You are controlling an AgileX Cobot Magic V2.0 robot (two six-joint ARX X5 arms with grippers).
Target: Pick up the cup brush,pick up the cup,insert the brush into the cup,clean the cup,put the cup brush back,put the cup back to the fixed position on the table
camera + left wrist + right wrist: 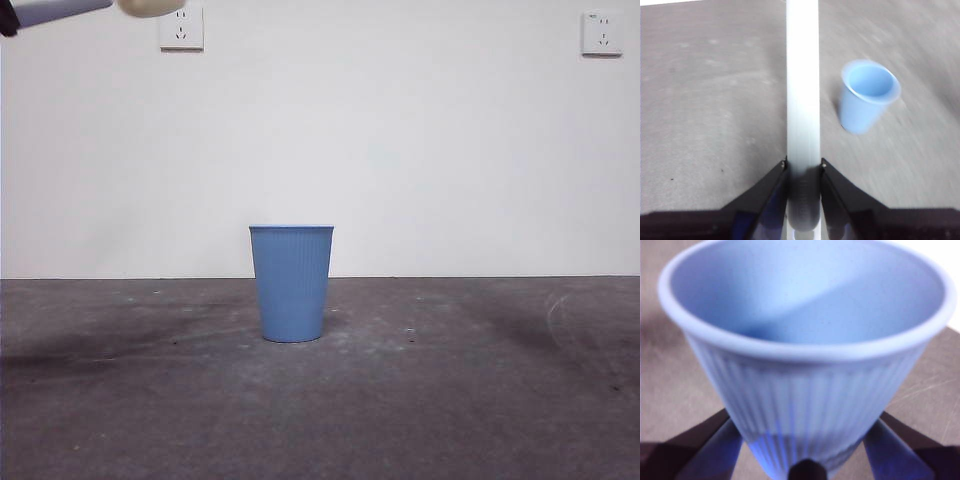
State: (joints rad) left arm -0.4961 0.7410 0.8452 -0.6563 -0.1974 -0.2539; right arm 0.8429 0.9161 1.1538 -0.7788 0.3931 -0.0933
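Across the table [480, 400] a second cup [291, 285] stands alone. Only the right wrist view shows the cup [805, 390], pinched low on its ribbed wall by the right gripper [806, 421] (light, thin plastic; probably buckles under hard squeezing). The cup brush [802, 90], stiff-handled and light, sits clamped in the left gripper [803, 167]. Only the front view shows its soft sponge.

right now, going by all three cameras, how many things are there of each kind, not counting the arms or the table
blue cups: 2, the standing cup and the held cup in the right gripper
cup brush: 1, in the left gripper
wall sockets: 2, the left socket and the right socket
total: 5
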